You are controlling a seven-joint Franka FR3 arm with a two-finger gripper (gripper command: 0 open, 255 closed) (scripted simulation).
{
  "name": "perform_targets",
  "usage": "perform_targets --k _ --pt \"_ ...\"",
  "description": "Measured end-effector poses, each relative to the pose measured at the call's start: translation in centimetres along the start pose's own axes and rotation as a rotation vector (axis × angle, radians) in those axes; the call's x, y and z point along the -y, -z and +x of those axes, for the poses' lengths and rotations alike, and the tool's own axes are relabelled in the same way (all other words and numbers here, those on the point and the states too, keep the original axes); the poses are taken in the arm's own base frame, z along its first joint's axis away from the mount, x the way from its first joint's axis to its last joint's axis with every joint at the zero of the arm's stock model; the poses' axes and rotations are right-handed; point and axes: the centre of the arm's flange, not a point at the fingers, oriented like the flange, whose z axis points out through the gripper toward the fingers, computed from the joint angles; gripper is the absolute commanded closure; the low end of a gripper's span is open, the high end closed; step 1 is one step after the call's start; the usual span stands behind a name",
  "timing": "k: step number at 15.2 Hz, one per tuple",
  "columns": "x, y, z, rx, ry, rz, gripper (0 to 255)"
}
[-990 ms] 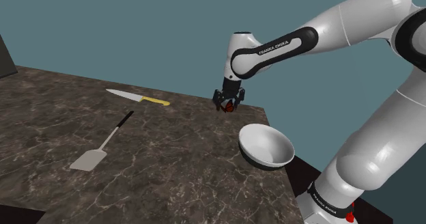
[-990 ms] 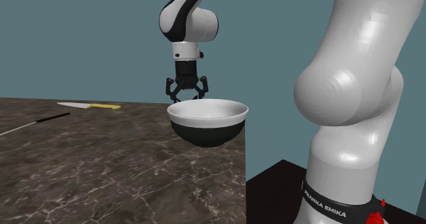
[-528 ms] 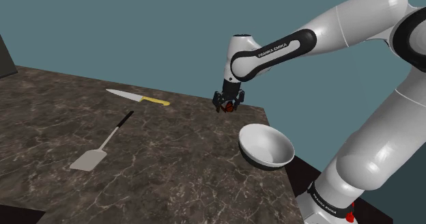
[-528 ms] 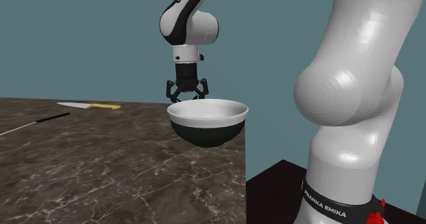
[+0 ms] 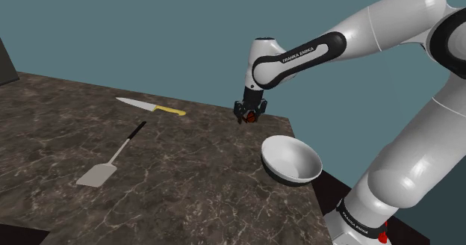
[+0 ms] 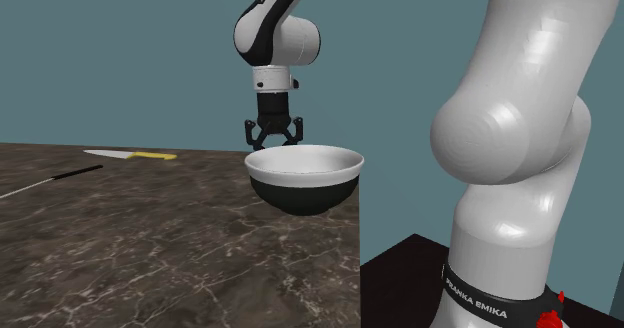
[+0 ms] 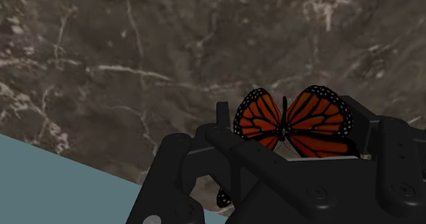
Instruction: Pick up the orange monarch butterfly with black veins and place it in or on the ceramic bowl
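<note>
On the table [image 5: 194,184], knife [image 5: 151,107] lies beyond spatula [image 5: 110,161], bowl [image 5: 290,158] near the corner.

I read "FRANKA EMIKA" in white letters on the dark forearm band [image 5: 302,51] of the arm in the shoulder view. The same words run around the black base ring [image 6: 480,281] in both exterior views.

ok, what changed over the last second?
The claw drew its fingers in and now clasps the orange butterfly by its wing edges. The arm barely shifted. The bowl, knife and spatula stayed put.
</note>
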Motion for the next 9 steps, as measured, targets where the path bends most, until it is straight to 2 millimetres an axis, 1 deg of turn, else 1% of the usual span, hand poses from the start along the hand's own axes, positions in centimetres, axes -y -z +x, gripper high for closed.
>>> perform_targets --k 4,9 --pt "0.0 0.2 0.0 0.0 0.0 0.0 255" --pt "0.0 2.7 0.0 0.0 0.0 0.0 255"
